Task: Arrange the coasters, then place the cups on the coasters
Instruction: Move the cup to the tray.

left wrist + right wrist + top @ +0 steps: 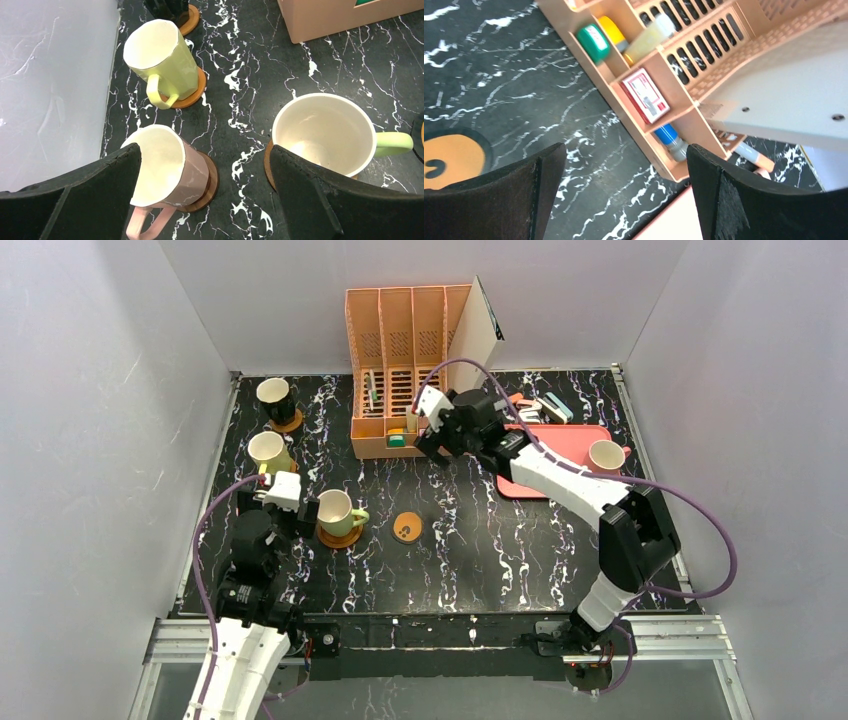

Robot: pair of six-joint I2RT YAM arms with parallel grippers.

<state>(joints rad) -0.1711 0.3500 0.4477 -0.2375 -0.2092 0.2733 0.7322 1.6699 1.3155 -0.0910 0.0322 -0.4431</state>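
– coasters, where are they?
– four lie in the left part of the top view, each under a cup. the black cup (274, 395) stands on an orange-brown coaster (291, 424) at upper left. below it the yellow cup (160, 55) stands on the other orange-brown coaster (193, 95). the pink cup (167, 170) is on the dark brown coaster (211, 180), and the olive green cup (325, 135) is on the ringed wooden coaster (340, 537). the marked orange coaster (407, 527) lies bare near the middle.
– and the fifth cup?
– the other pink cup (606, 455) stands on the pink tray (570, 437) at the right, well apart from that bare coaster.
– how do the fingers stand?
– the left gripper (205, 152) has its fingers (85, 200) spread wide with nothing between them. in the left wrist view the pink cup sits partly behind the lower-left finger and the olive green cup partly behind the lower-right one. the right gripper (626, 149) is also spread wide and pinches nothing. in its view the marked orange coaster shows at the left edge, just beside the lower-left finger, and the desk organizer (684, 85) fills the upper part.
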